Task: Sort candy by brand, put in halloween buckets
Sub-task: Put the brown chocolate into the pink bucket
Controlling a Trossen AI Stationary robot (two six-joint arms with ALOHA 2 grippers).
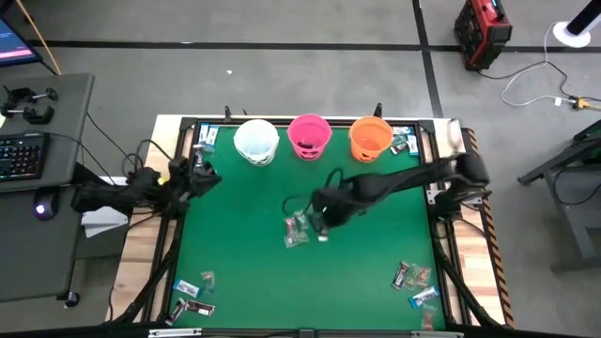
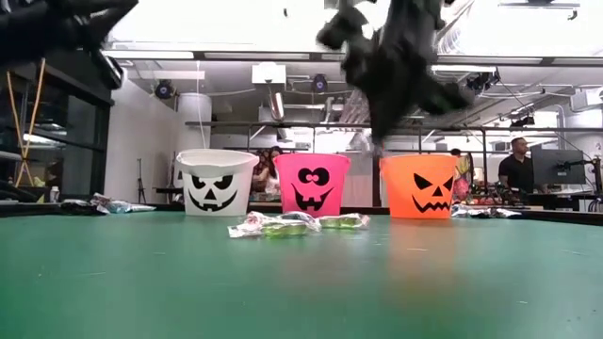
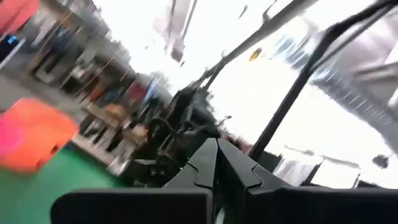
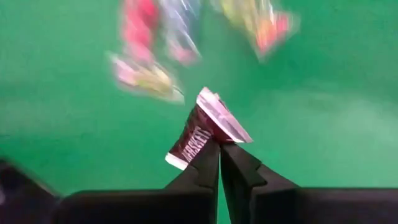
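Note:
Three halloween buckets stand in a row at the table's far edge: white, pink and orange. A small heap of candy in clear wrappers lies at mid-table. My right gripper hangs just right of that heap, pointing steeply down, shut on a dark reddish-brown candy. My left gripper is shut on nothing; it waits at the table's left side, tipped up toward the room. My right gripper pinches the dark reddish-brown candy between its two fingertips, at the wrapper's edge below its silvery crimped end. The fingers come from above, slanting down. The candy stands tilted above the fingertips, lifted clear of the green table.
More candy lies in loose groups at the near left corner, the near right corner, the far left and the far right beside the orange bucket. Bare green table lies between the groups.

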